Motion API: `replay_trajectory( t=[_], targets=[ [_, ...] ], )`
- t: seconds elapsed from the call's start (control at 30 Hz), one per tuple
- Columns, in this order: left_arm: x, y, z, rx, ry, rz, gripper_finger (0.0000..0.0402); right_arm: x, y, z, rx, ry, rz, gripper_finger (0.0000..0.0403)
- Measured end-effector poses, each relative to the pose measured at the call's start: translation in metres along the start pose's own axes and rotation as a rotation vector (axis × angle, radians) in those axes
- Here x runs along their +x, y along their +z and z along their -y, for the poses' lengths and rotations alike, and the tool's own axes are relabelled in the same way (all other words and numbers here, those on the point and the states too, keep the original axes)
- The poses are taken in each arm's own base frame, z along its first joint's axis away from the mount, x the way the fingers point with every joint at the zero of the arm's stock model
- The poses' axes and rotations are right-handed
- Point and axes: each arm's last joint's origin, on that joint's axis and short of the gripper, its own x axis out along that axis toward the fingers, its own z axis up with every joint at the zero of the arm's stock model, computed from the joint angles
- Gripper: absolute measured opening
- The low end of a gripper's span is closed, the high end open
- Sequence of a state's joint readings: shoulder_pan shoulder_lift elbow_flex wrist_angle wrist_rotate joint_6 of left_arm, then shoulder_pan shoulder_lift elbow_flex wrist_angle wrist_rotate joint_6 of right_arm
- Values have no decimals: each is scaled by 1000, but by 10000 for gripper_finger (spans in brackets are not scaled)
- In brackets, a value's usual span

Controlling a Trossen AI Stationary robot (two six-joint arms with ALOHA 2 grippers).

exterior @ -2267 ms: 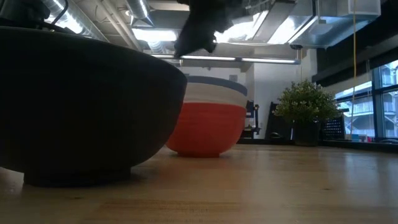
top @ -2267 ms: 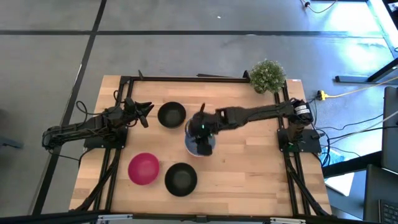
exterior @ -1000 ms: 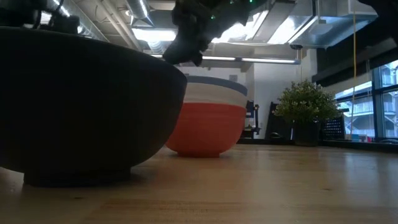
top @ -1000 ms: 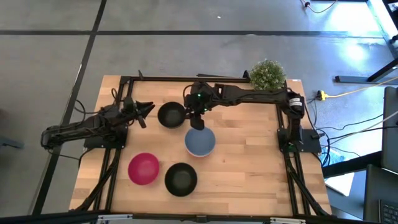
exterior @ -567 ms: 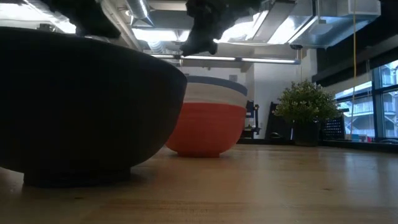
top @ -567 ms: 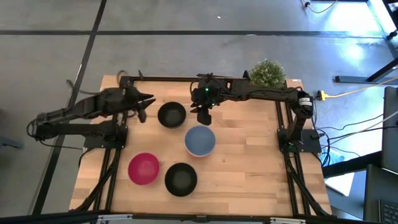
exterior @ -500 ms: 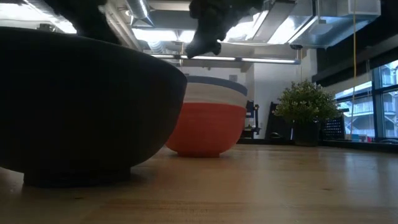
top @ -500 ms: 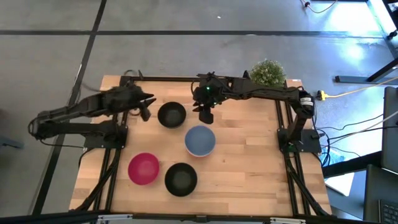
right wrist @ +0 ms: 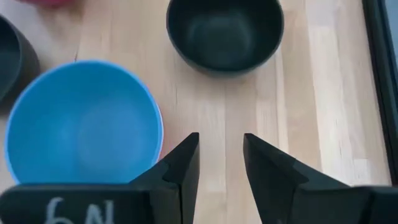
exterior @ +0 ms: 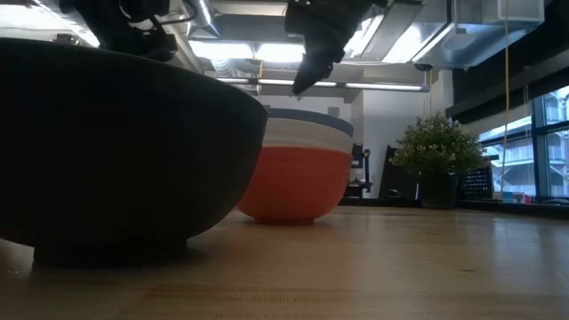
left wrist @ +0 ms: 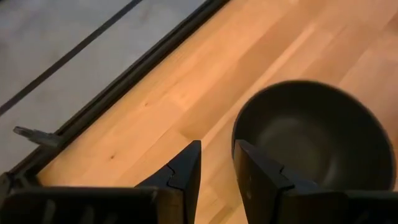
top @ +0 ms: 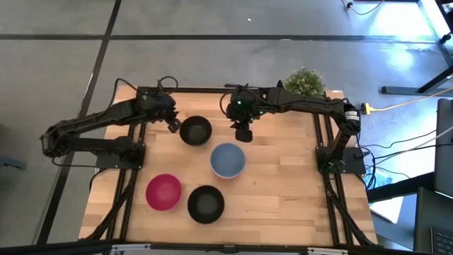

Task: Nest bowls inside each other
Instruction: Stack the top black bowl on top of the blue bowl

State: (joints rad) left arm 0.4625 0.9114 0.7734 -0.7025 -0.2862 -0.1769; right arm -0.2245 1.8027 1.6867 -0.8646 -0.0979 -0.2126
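Observation:
A far black bowl (top: 195, 131) stands on its base on the wooden table. My left gripper (top: 172, 125) is open just to its left, pointing down; in the left wrist view the fingers (left wrist: 216, 158) stand outside the bowl's rim (left wrist: 314, 134) without touching it. The light blue bowl (top: 228, 161) sits nested on a white and a red bowl (exterior: 298, 173), and the red one stands on the table. My right gripper (top: 243, 132) hangs open above the table, far of this stack (right wrist: 84, 121). A magenta bowl (top: 163, 191) and a second black bowl (top: 206, 204) stand near the front edge.
A small green potted plant (top: 304, 85) stands at the far right corner. A dark metal frame (top: 191, 90) runs along the far edge and both sides. Bare wood lies to the right of the stack (top: 283, 177).
My left arm has swung from the left edge toward the far side, and its gripper has tipped down beside the far black bowl. My right gripper has moved toward the far side, from over the stack to above the table far of it. The bowls have not moved.

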Motion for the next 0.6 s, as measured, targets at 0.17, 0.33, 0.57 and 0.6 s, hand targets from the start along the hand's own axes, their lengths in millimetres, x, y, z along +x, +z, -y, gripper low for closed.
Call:
replay_trajectory(
  t=[0.17, 0.33, 0.57, 0.6],
  targets=[
    [15, 1, 7, -43, -79, -72, 93, -1, -2, 9, 7, -15, 4, 126],
    [38, 1, 10, -38, -51, -153, 93, -2, -3, 20, 16, -36, 18, 126],
    [66, 4, 9, -80, -106, -216, 93, -3, -1, 26, 34, -51, 50, 126],
    [68, 5, 9, -82, -106, -211, 93, -3, -1, 26, 40, -51, 49, 126]
  ],
)
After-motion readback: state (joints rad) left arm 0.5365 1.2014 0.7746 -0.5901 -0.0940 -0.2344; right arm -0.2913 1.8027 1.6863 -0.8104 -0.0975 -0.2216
